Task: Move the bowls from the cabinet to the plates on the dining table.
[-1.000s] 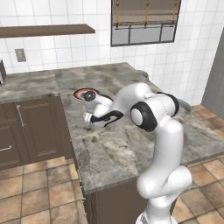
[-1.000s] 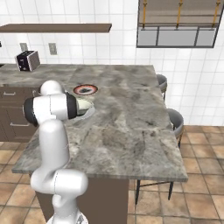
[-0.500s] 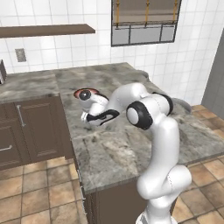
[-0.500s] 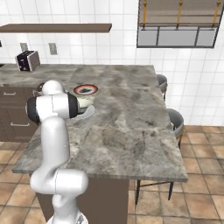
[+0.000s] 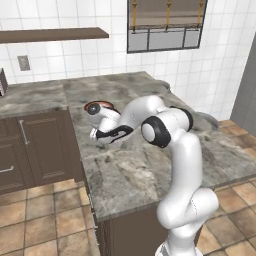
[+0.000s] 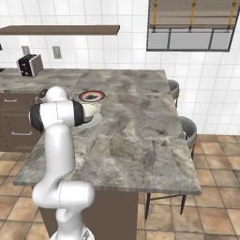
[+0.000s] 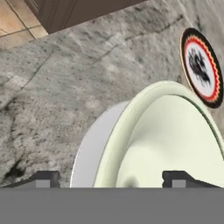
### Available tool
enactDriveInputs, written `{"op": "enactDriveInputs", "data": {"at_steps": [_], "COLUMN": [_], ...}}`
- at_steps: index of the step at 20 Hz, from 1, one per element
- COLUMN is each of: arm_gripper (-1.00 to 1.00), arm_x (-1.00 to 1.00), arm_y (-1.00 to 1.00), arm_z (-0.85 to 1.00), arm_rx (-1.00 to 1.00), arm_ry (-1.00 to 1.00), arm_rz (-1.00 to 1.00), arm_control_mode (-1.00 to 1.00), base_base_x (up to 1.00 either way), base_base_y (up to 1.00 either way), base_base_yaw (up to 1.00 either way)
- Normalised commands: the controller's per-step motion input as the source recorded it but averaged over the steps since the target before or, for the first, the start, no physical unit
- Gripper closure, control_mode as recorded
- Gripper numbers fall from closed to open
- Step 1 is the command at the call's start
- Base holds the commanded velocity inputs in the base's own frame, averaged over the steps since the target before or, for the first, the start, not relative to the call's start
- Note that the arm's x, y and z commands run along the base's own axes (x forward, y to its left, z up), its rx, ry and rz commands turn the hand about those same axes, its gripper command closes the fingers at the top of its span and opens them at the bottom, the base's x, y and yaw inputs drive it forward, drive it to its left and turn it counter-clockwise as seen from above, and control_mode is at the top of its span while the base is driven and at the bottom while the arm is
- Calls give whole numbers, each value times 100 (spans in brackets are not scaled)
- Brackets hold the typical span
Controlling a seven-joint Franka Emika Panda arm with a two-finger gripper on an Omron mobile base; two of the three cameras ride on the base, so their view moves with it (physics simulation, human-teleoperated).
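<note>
In the left base view, the gripper (image 5: 98,134) hangs low over the dining table (image 5: 150,170), near its left edge, at the end of the white arm that bends over from the right. Just behind the hand, the red-rimmed plate (image 5: 98,105) lies flat on the stone top.

In the right base view, a toaster (image 6: 29,64) stands far left on the back counter. More to the right, the cream-white bowl (image 6: 91,110) sits on the white plate (image 6: 92,121); the arm's elbow covers the left part of both. The red-rimmed plate (image 6: 92,96) lies just behind them, close but apart. Two stools (image 6: 187,132) stand at the right side of the table.

In the hand view, the left fingertip (image 7: 43,178) stands outside the bowl, over the stone top. The right fingertip (image 7: 179,178) stands over the inside of the cream-white bowl (image 7: 170,140), so the wall of the bowl is between the two fingers. The fingers are wide apart, and I cannot tell if either one touches the rim. The bowl rests upright on the white plate, which shows as a pale border on its left side. At the upper right, the red-rimmed plate (image 7: 202,68) with the dark centre lies on the table, near the bowl and not touching it.
</note>
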Motion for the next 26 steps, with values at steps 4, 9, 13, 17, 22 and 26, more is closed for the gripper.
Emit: {"op": "enactDriveInputs", "data": {"at_steps": [4, 9, 13, 17, 22, 26], "arm_gripper": [-100, -100, -100, -100, -100, -100], "arm_x": [0, -4, -15, -27, -35, -39], "arm_y": [-7, -1, -1, -11, -20, -30], "arm_z": [0, 24, 35, 40, 31, 25], "arm_rx": [0, 2, 2, 3, 0, 0], "arm_ry": [1, 3, 7, 9, 6, 1], "arm_rz": [-3, -5, -7, -7, -10, -11], "arm_control_mode": [-100, -100, -100, -100, -100, -100], "base_base_x": [0, 0, 0, 0, 0, 0], "base_base_y": [0, 0, 0, 0, 0, 0], "base_base_yaw": [0, 0, 0, 0, 0, 0]}}
